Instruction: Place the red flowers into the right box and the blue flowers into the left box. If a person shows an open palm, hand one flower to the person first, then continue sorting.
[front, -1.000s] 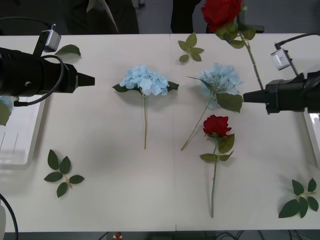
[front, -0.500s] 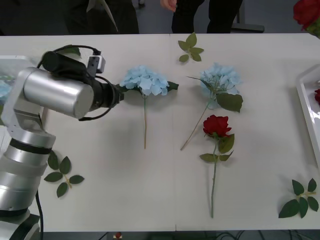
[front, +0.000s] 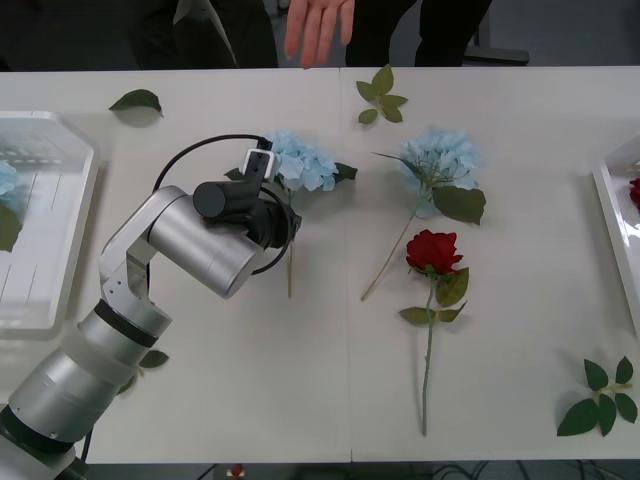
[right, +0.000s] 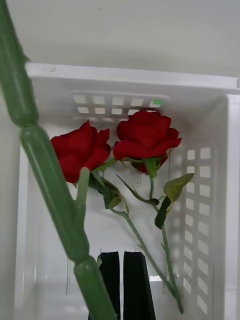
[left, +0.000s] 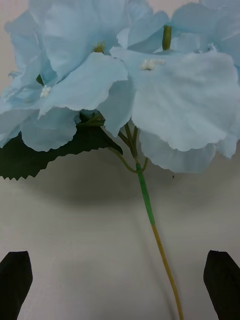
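My left arm (front: 200, 240) reaches over the table to the nearer-left blue flower (front: 300, 160). My left gripper (left: 120, 280) is open, its fingers either side of that blue flower's (left: 125, 75) thin stem (left: 150, 215) and not touching it. A second blue flower (front: 440, 158) and a red flower (front: 432, 250) lie mid-table. The left box (front: 60, 125) holds a blue flower (front: 5, 185). My right gripper (right: 122, 280) is shut over the right box (right: 220, 90), a thick green stem (right: 45, 185) rising from it; two red flowers (right: 145, 135) lie inside. A person's hand (front: 315, 25) hangs open at the far edge.
Loose leaf sprigs lie at the far middle (front: 380, 95), far left (front: 135, 100) and near right (front: 600, 395). The right box rim (front: 608, 200) sits at the table's right edge. The near middle of the table is bare white surface.
My left arm swung from the left box across to the blue flower. My right arm left the front view to the right with its red flower. A hand came down at the far edge.
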